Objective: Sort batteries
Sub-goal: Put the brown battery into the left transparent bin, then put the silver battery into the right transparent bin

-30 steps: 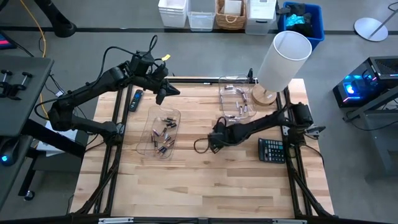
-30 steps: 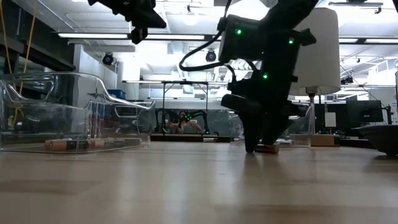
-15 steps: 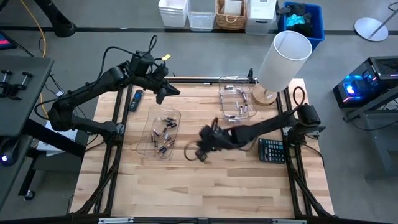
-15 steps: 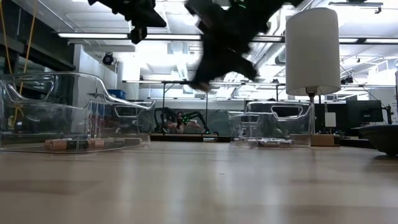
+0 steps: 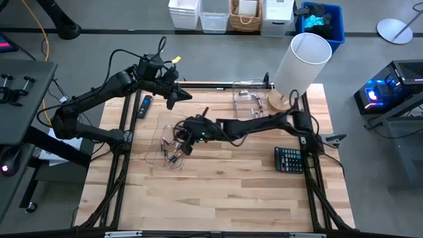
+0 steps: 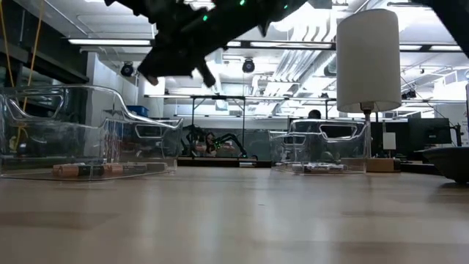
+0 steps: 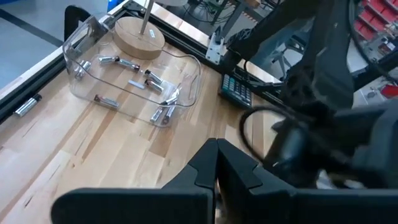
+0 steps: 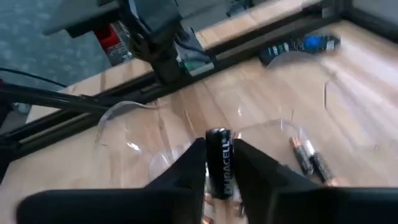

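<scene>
Step in hand: delivery. Right gripper, fingers clamped on one dark copper-ended battery, hangs over the left clear bin at the surface's centre-left. Next move, by judgement: lower inside the bin walls, then part the fingers. Left gripper, fingers clenched on nothing, waits over the far-left edge. Count: two clear bins; left bin's dark batteries roughly eight, exact number unclear; right bin holds about seven silvery batteries; one calculator; one remote; one lamp.
</scene>
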### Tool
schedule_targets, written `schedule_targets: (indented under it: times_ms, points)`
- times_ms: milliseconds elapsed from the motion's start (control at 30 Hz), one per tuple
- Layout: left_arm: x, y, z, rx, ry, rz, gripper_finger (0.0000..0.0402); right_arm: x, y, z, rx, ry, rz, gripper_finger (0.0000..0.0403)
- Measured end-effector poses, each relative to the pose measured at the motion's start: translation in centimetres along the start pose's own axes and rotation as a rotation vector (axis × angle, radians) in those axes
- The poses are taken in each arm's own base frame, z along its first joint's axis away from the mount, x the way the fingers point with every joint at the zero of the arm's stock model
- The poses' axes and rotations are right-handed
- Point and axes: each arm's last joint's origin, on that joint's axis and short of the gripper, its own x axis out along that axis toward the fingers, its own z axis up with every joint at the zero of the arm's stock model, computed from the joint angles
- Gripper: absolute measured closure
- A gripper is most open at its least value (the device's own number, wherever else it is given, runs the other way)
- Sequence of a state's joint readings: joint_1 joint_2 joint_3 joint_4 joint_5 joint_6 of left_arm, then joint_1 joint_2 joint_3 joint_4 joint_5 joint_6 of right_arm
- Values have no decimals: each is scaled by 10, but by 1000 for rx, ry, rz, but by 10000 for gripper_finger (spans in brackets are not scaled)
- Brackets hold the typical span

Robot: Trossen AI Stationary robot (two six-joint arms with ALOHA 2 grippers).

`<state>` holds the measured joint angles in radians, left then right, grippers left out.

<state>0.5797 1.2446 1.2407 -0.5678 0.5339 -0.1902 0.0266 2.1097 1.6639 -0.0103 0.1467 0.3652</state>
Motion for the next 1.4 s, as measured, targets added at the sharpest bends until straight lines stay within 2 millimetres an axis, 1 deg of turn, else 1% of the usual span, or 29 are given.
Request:
schedule_targets:
  times_ms: [100, 167, 233, 333, 467, 567, 667, 767, 833, 900, 933, 1000, 1067, 1133, 1233, 1300, 1400]
  points:
    - [0, 0, 0, 2, -5, 8, 401, 17, -6, -4, 59, 20, 0, 279]
    - [0, 1, 1, 2, -11, 40, 401, 21, -9, -4, 72, 37, -5, 235]
    - [0, 3, 1, 7, -15, 66, 401, 20, -12, 2, 46, 47, -10, 198]
    - [-1, 5, 1, 6, -25, 108, 401, 4, -21, 18, -41, 137, -67, 167]
    - [-5, 12, 2, -12, -32, 165, 401, -35, -38, 41, -148, 233, -219, 160]
    - [-9, 19, 1, -4, -30, 209, 401, -62, -66, 47, -142, 321, -305, 159]
    - [-11, 27, 2, 9, -26, 236, 401, -84, -107, 48, -78, 387, -421, 163]
    - [-3, 40, 2, -23, -2, 263, 401, -103, -151, 53, 104, 367, -480, 170]
    - [11, 53, 1, -51, 19, 285, 401, -108, -181, 56, 260, 346, -508, 176]
    - [30, 69, -2, -114, 60, 303, 401, -107, -208, 57, 382, 314, -521, 182]
    - [40, 76, -4, -142, 80, 306, 401, -106, -221, 58, 414, 283, -520, 184]
    - [60, 90, -11, -184, 123, 310, 401, -104, -239, 62, 440, 226, -525, 187]
    - [74, 99, -14, -189, 145, 284, 401, -98, -257, 65, 458, 184, -527, 189]
    - [85, 100, -16, -140, 157, 234, 401, -90, -275, 62, 477, 185, -515, 190]
    - [95, 94, -16, -119, 147, 193, 402, -77, -301, 58, 495, 222, -477, 190]
    - [97, 89, -13, -98, 125, 174, 401, -68, -315, 56, 501, 250, -464, 190]
    - [93, 78, -5, -77, 55, 164, 402, -53, -332, 52, 473, 323, -436, 190]
